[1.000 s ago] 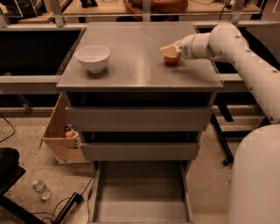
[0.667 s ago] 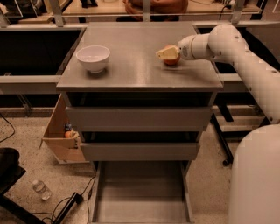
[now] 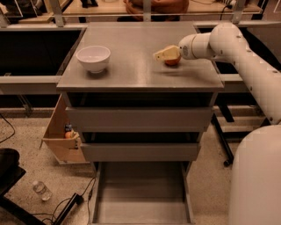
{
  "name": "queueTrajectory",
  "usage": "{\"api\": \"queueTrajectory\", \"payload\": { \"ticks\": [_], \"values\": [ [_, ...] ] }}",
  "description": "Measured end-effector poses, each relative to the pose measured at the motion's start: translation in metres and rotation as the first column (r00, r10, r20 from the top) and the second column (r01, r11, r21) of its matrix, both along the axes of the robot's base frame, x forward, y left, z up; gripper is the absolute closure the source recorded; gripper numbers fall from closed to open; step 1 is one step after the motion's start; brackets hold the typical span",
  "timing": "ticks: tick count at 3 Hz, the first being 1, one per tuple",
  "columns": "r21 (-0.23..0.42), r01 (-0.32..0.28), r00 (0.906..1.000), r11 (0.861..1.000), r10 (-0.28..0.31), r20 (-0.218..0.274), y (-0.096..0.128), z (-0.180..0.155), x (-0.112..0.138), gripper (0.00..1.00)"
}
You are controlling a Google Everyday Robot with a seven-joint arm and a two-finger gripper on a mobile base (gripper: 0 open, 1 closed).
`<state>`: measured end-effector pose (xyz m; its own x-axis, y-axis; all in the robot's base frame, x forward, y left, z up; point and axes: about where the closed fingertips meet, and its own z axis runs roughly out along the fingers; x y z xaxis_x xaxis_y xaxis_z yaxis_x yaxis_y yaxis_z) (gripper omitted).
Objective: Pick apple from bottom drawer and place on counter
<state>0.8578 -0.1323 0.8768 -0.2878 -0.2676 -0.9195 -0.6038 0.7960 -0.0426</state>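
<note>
Claw (image 3: 159,54) sits low over the right part of the grey tabletop (image 3: 131,77), reaching in from the right on the white arm (image 3: 246,57). Whether it is clamped on the apple (image 3: 173,60) or only set against it, I cannot tell.

Nearest the camera, the bottom drawer (image 3: 140,193) stands pulled out, its flat grey floor bare. To its left a water bottle (image 3: 41,190) lies on the speckled floor. Further back on the left, a tan box (image 3: 59,140) leans against the cabinet with a small orange item (image 3: 69,134) in it. Above the open drawer, the lower closed drawer (image 3: 140,151) and the upper closed drawer (image 3: 138,118) show plain fronts.

On the tabletop, a white bowl (image 3: 93,58) stands upright on the left, well apart from the apple. The apple shows just under the claw, down at the surface. Beyond the cabinet runs a tan wooden surface (image 3: 197,6).
</note>
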Motion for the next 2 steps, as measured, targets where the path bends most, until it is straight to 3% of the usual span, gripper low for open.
{"api": "queueTrajectory", "payload": {
  "ticks": [1,2],
  "values": [
    [0.006,-0.036,0.9993,0.999,0.036,0.006,-0.013,0.044,-0.021,0.00],
    [-0.025,-0.095,0.9954,0.995,0.096,0.011,-0.027,0.080,-0.064,0.00]
  ]
}}
